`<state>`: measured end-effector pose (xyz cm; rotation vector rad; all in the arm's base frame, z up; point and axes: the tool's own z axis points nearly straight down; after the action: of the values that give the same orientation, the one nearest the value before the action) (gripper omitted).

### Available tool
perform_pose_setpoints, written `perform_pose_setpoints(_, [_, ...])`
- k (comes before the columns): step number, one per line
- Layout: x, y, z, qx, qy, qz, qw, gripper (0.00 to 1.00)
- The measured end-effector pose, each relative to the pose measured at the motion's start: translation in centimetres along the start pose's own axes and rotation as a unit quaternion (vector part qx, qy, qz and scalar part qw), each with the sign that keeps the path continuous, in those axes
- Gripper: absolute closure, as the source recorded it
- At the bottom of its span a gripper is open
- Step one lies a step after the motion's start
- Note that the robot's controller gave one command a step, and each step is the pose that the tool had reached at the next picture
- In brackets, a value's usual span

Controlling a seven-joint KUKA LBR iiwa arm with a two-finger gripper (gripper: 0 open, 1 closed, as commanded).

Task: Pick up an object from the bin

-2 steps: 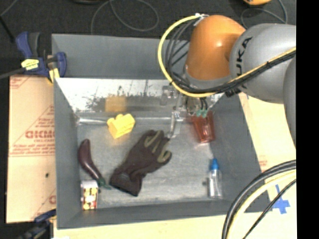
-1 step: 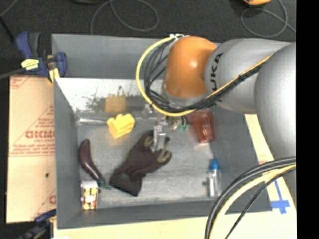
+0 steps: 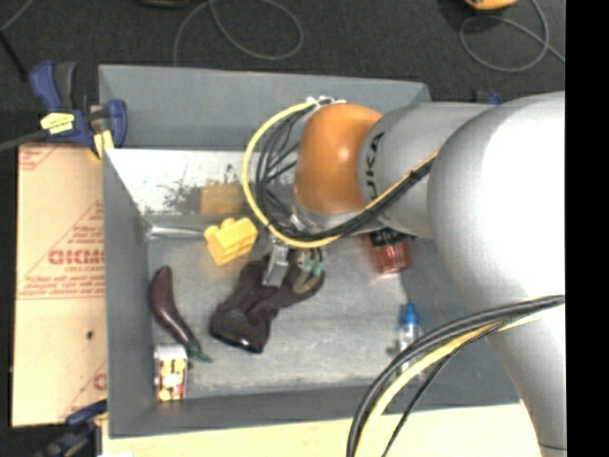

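The arm point(image 3: 495, 208) reaches in from the right, orange cover point(image 3: 333, 160) on top, and the gripper point(image 3: 284, 267) hangs low over the middle of the bin point(image 3: 333, 350). It sits right at the upper end of a dark brown limp thing point(image 3: 245, 314), cloth-like, that stretches toward the near edge. Claw spread or pressed together? Cannot tell, the wrist hides it. A yellow block point(image 3: 231, 240) lies just beside the gripper, on its far-left side. A purple aubergine point(image 3: 166, 305) lies along the left wall, with a small red-and-yellow box point(image 3: 170, 373) in the near-left corner. On the right, a red-brown item point(image 3: 388, 253) sits partly under the arm, and a small blue-and-white one point(image 3: 407, 324) lies nearer the near edge.
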<state>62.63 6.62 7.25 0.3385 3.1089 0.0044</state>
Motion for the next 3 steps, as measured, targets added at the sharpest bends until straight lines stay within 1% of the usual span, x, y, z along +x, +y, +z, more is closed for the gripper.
perform_pose_setpoints(1, [0.0,0.0,0.0,0.000,0.0000,0.000,1.0000,1.00])
perform_pose_setpoints(2, [0.6,-0.6,-2.3,0.000,0.0002,0.011,0.9999,1.00])
perform_pose_setpoints(3, [0.6,-0.4,-9.3,0.000,-0.0012,0.027,0.9996,1.00])
